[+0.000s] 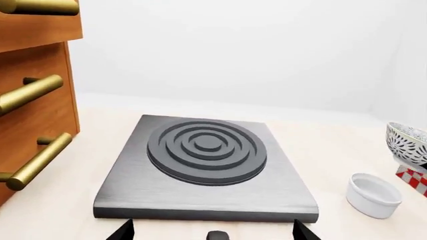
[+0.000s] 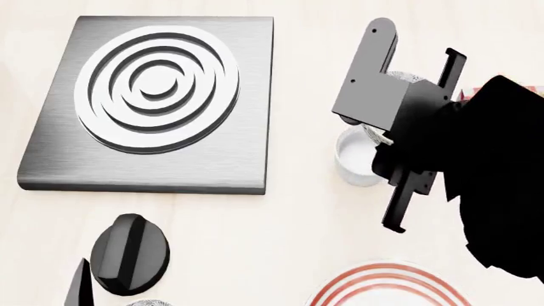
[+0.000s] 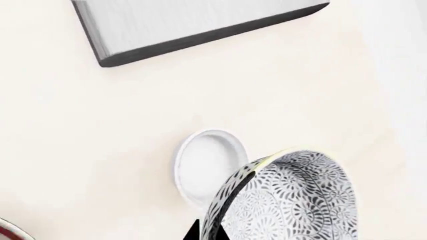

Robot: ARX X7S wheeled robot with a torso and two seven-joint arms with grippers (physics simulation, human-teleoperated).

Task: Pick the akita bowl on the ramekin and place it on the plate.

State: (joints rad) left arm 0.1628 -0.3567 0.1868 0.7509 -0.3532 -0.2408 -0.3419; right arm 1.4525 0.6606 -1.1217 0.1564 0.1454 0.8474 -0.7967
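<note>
Right pincer (image 3: 210,231) grips the akita bowl (image 3: 293,200); left pincer (image 1: 212,231) spread, unladen.

Much of the scene is hidden by the right arm or cut at the frame edges

In the head view the right arm covers nearly all of the akita bowl (image 2: 406,78) and the ramekin's (image 2: 355,160) 3 o'clock side, and the plate (image 2: 386,288) is cut off at 6 o'clock. The right wrist view crops the bowl's lower part, but the right gripper's (image 3: 200,234) hold can be seen. The left gripper (image 1: 212,233) shows only its tips.
</note>
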